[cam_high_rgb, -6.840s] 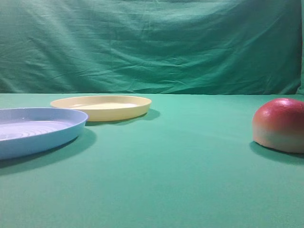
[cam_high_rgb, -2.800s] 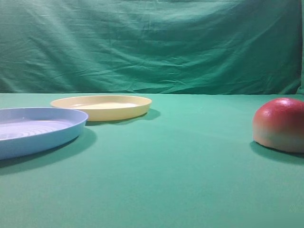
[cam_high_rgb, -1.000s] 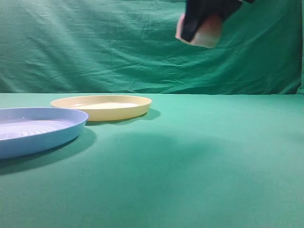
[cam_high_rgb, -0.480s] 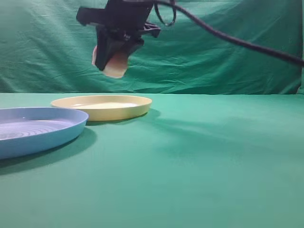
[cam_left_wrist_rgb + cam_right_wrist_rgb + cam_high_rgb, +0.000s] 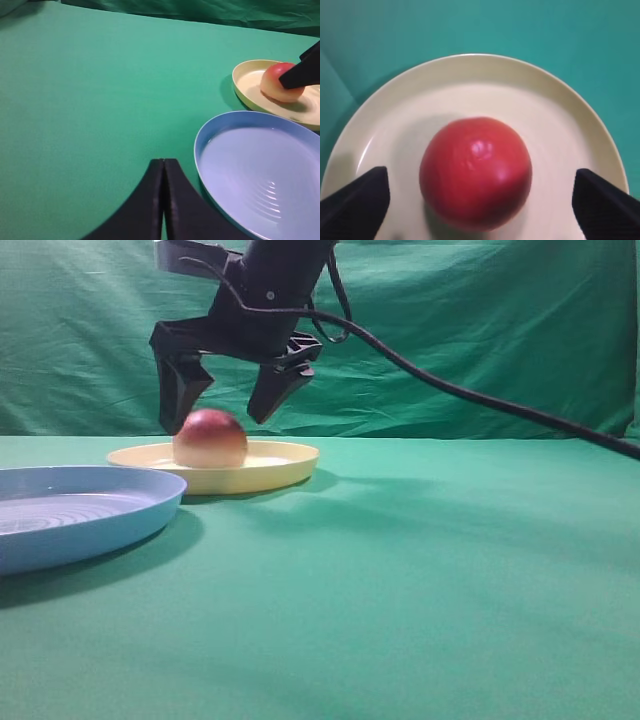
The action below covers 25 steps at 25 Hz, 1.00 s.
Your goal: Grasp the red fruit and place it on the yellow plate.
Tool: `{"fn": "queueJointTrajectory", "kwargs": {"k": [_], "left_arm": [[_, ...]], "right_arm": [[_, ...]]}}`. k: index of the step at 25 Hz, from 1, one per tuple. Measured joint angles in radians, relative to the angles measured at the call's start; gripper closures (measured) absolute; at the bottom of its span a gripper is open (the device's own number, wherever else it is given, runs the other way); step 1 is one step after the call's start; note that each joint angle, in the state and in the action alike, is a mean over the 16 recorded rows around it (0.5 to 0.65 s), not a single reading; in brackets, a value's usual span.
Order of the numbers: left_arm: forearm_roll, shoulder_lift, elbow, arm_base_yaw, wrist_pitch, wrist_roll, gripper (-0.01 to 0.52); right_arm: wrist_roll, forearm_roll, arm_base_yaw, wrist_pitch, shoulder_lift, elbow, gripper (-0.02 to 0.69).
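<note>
- I see the fruit (image 5: 210,438), red on top and paler at its base, sitting dome-up on the plate.
- The plate (image 5: 285,462) is shallow, round, pale yellow, flat on the green surface.

1. A fruit (image 5: 210,438) sits in a plate (image 5: 285,466), left of centre.
2. A second plate (image 5: 100,520) lies lower left, in front.
3. A gripper (image 5: 232,410) hangs above the fruit.

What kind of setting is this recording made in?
Probably a staged lab tabletop: green cloth covers the table and hangs as a backdrop, holding only a yellow plate with a red fruit and a blue plate.
</note>
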Motion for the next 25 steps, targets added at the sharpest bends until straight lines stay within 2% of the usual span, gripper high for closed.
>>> {"fn": "queueJointTrajectory", "kwargs": {"k": [7,11,15,25], "left_arm": [[0.0,0.0,0.0,0.0,0.0,0.0,0.514],[0.0,0.0,0.0,0.0,0.0,0.0,0.514],[0.0,0.0,0.0,0.0,0.0,0.0,0.514],[0.0,0.0,0.0,0.0,0.0,0.0,0.514]], "right_arm": [[0.001,-0.006,0.0,0.153,-0.139,-0.043,0.501],[0.002,-0.006,0.0,0.252,-0.224,-0.053,0.617],[0.025,-0.011,0.0,0.342,-0.298,-0.055,0.661],[0.157,-0.104,0.0,0.479,-0.497,-0.057,0.665]]}}
